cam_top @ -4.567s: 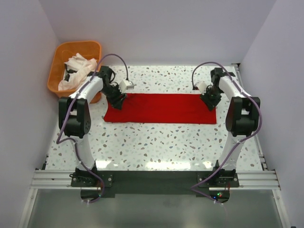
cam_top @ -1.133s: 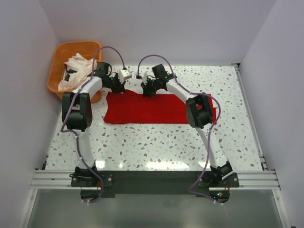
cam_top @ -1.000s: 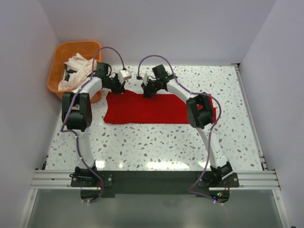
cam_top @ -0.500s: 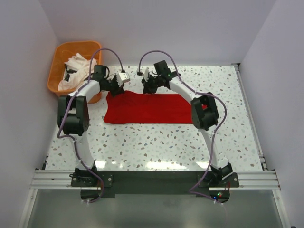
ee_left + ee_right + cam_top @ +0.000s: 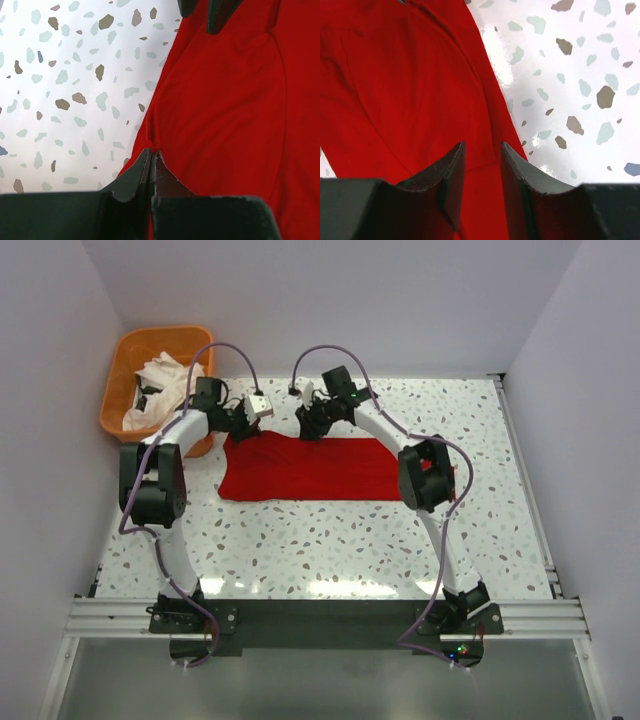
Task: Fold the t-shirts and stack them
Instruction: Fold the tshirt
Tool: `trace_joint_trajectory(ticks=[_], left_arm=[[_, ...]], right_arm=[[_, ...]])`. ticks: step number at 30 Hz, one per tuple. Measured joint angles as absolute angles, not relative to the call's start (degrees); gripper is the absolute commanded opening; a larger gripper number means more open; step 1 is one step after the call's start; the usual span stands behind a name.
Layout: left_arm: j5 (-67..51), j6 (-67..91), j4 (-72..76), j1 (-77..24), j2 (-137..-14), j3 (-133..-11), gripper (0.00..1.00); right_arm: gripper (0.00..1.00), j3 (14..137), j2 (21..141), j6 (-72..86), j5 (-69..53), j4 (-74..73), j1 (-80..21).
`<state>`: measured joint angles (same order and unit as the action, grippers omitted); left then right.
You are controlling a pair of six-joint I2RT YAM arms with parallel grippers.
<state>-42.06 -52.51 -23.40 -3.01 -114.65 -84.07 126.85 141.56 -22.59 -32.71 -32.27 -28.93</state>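
The red shirt (image 5: 310,470) lies flat on the speckled table (image 5: 350,540), folded into a wide band near the centre, its long edges running left to right. Its right end sits under the right arm's elbow in the top view.

The left gripper (image 5: 151,162) is at the shirt's far left corner. Its jaws are clenched together on the cloth's left edge – a small pucker of red gathers right at the tips, and creases run away from it across the fabric. Bare table shows just left of that pinch.

The right gripper (image 5: 482,165) is at the far edge of the shirt, a little right of the left one, with the arm reaching in from the right. Its jaws stand apart with a clear gap between them – released, not gripping. Red cloth shows through the gap, and the shirt's edge runs past the right-hand finger with bare table beyond. Whether the tips touch the cloth I cannot tell.

At the far left corner an orange basket (image 5: 118,360) holds a heap of white shirts (image 5: 165,375), close beside the red one.
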Motion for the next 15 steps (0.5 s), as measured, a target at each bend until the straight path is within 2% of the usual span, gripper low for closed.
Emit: trace_joint_trajectory(ticks=[15], left_arm=[[-42.04,-54.11,-24.29,-3.01,-114.80,-84.58,0.00]], right_arm=[[0.34,126.85,144.90,-18.94,-30.98,-32.91,-28.69]])
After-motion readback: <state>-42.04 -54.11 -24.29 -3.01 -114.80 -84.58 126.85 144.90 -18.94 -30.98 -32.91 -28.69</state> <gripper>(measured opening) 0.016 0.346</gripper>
